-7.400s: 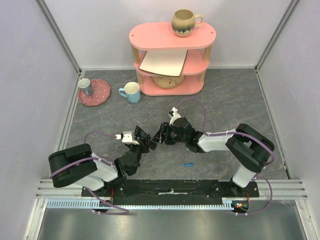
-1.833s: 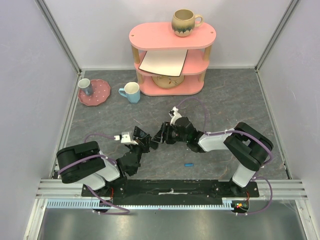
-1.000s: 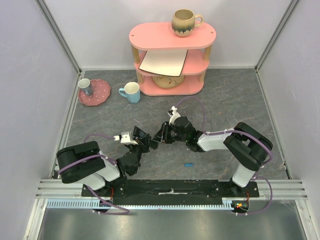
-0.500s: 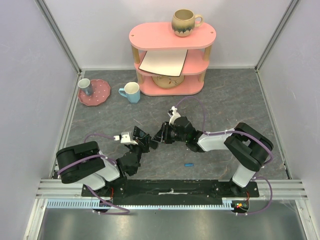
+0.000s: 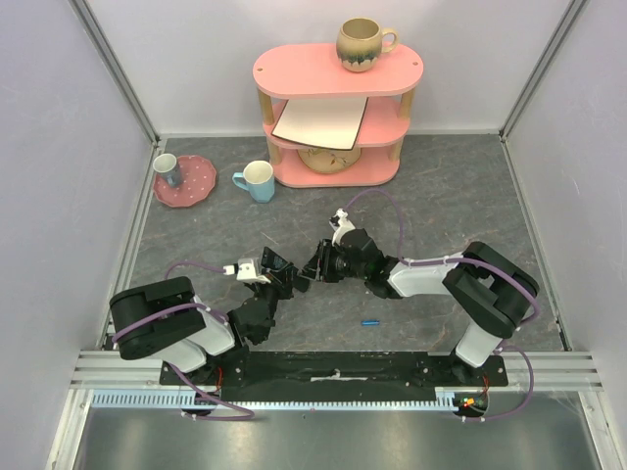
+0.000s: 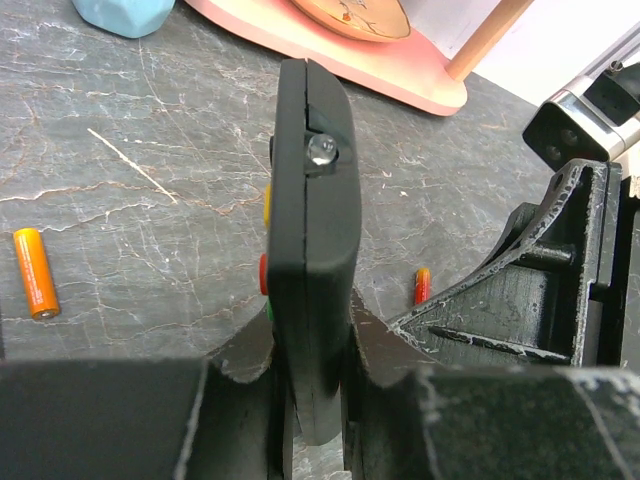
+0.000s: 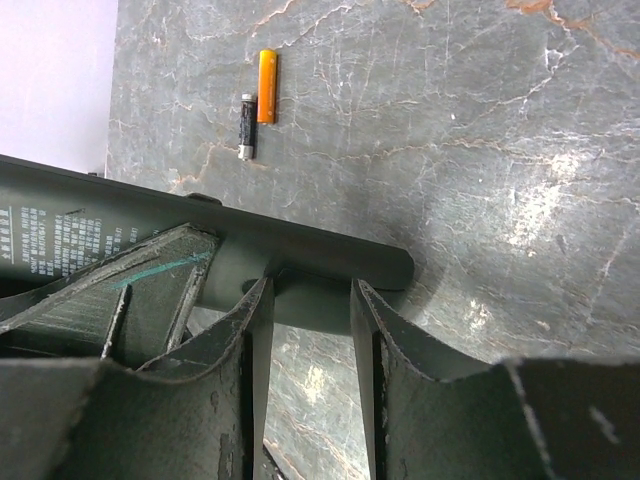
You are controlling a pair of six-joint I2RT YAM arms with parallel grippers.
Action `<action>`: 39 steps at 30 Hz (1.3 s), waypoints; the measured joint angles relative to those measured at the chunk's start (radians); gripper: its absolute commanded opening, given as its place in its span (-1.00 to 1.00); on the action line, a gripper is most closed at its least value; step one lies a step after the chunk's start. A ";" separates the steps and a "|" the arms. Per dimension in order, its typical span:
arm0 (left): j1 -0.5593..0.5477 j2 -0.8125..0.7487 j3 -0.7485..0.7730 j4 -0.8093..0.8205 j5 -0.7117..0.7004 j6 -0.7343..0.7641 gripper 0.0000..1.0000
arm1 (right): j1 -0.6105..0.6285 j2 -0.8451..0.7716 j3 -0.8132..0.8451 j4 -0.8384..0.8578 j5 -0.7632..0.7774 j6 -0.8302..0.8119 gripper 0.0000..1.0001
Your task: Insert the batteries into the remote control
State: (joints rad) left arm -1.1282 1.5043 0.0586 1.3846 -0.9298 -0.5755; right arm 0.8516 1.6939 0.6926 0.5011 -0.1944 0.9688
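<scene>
My left gripper (image 6: 312, 400) is shut on the black remote control (image 6: 310, 230), holding it on edge above the table with its coloured buttons facing left. My right gripper (image 7: 311, 290) meets the remote (image 7: 300, 255) from its back side, and its fingertips (image 7: 262, 300) close on a dark part at the remote's end. In the top view both grippers, left (image 5: 284, 277) and right (image 5: 315, 266), touch mid-table and partly hide the remote. A blue battery (image 5: 370, 321) lies near the front. An orange battery (image 6: 35, 285) and a small red-orange one (image 6: 422, 286) lie on the table.
An orange battery (image 7: 265, 86) and a black battery (image 7: 246, 125) lie side by side on the grey tabletop. A pink shelf (image 5: 333, 73) with a mug, board and bowl stands at the back. A light-blue mug (image 5: 257, 181) and a pink plate (image 5: 191, 184) holding a cup sit back left.
Almost nothing differs. Both grippers stay joined at the remote; the right arm's elbow has shifted very slightly. The blue battery has not moved.
</scene>
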 measured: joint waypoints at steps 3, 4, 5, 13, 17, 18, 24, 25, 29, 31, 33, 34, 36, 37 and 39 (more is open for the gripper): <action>-0.002 0.000 0.000 0.000 0.000 0.001 -0.96 | 0.000 -0.007 0.000 -0.012 0.005 -0.002 -0.15; -0.002 0.000 0.000 0.000 -0.001 0.001 -0.96 | 0.002 -0.010 0.000 -0.021 0.009 -0.006 -0.15; -0.002 0.000 0.000 0.000 -0.002 0.002 -0.96 | 0.002 -0.012 0.000 -0.037 0.013 -0.011 -0.15; -0.002 -0.004 0.000 -0.001 -0.003 0.008 -0.96 | 0.002 -0.013 -0.023 -0.152 0.035 -0.037 0.19; -0.002 -0.006 0.000 -0.003 -0.001 0.008 -0.96 | 0.002 -0.047 -0.047 -0.130 0.036 -0.033 0.29; -0.002 -0.006 0.000 -0.003 0.000 0.008 -0.96 | 0.002 -0.058 -0.053 -0.120 0.035 -0.030 0.30; -0.002 -0.008 0.000 -0.006 0.014 0.008 -0.96 | 0.002 -0.072 -0.057 -0.046 0.026 -0.017 0.35; -0.002 -0.009 0.000 -0.006 0.016 0.008 -0.96 | 0.002 -0.072 -0.056 -0.042 0.023 -0.016 0.35; -0.002 -0.011 0.000 -0.008 0.019 0.009 -0.96 | 0.002 -0.056 -0.047 -0.027 0.009 -0.011 0.35; -0.002 -0.015 0.000 -0.013 0.020 0.009 -0.96 | 0.003 -0.044 -0.039 -0.023 0.008 -0.009 0.35; -0.002 -0.019 0.000 -0.019 0.021 0.009 -0.96 | 0.003 -0.037 -0.035 -0.023 0.008 -0.008 0.36; -0.002 -0.022 0.000 -0.021 0.022 0.009 -0.96 | 0.003 -0.036 -0.035 -0.021 0.008 -0.007 0.36; -0.002 -0.023 0.000 -0.023 0.023 0.009 -0.96 | 0.003 -0.034 -0.035 -0.016 0.008 -0.003 0.37; -0.002 -0.023 0.000 -0.023 0.023 0.009 -0.96 | 0.003 -0.034 -0.034 -0.015 0.008 -0.002 0.36; -0.002 -0.025 0.000 -0.026 0.023 0.009 -0.96 | 0.003 -0.034 -0.031 -0.014 0.008 0.001 0.39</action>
State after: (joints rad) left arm -1.1301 1.4792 0.0586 1.3590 -0.9070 -0.5663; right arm 0.8547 1.6600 0.6613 0.4866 -0.1864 0.9695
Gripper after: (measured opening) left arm 0.223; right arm 0.684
